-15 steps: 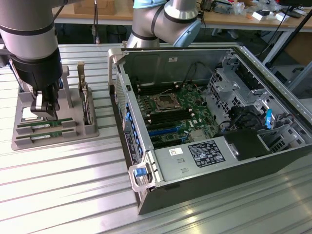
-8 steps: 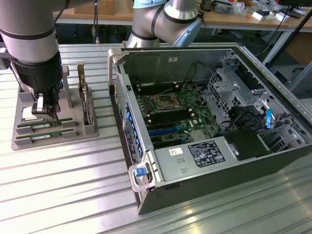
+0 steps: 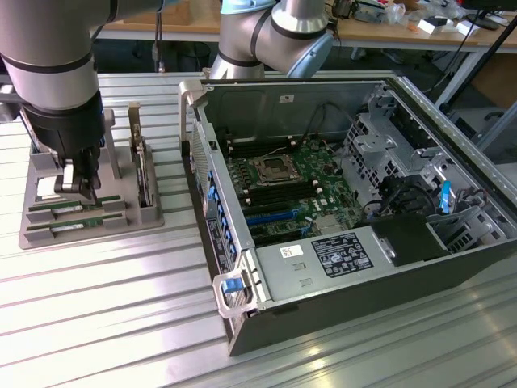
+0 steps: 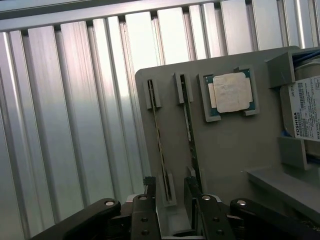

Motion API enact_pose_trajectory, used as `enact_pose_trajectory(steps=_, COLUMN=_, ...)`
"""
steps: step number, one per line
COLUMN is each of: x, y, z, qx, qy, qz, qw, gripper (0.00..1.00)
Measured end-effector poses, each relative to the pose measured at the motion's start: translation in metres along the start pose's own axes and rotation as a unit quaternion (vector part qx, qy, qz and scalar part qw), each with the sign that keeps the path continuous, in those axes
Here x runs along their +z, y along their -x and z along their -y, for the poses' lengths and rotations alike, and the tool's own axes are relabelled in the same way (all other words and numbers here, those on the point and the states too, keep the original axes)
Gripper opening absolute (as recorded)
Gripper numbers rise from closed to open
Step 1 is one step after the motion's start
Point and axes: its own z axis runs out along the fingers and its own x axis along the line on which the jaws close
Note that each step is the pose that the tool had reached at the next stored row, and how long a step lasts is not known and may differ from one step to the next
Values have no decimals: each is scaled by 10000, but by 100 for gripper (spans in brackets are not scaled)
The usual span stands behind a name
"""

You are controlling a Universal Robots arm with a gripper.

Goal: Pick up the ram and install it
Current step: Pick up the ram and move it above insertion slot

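In the exterior view, the gripper (image 3: 78,187) is seen at the exterior view's left, hanging low over a gray tray (image 3: 141,217) that rests on the slatted table (image 3: 121,307). Its fingers are part open and nothing is held. A pair of green memory sticks (image 3: 74,208) is seated in the tray just beneath the fingertips. Which of the two is lined up cannot be told from this angle. The open computer case (image 3: 452,162) is set well apart at the exterior view's right, with its board (image 3: 283,182) exposed.

In the wrist view, the ram (image 4: 161,145) is shown edge-on in its slot. Its near end is bracketed by the two open fingers (image 4: 150,200), with a gap on either side. The second stick (image 4: 189,125) stands just beside it, and its near end lines up with one finger rather than with the gap. A processor (image 4: 231,92) and a hard drive (image 4: 307,107) are kept in the same tray beyond.

The likeliest fault is judged to be a finger brought down onto the second stick's edge, since little room is left between the sticks. That stick could be chipped or the tray shoved. If the fingers are closed off-centre, the ram may be drawn out tilted, jammed in its slot, or held crooked.
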Motion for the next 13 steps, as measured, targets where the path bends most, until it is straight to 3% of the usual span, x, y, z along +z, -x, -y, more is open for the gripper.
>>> enact_pose_trajectory(steps=13, x=77, y=-6, z=-11, qx=-1, qy=0, qz=0, qw=10000, gripper=36)
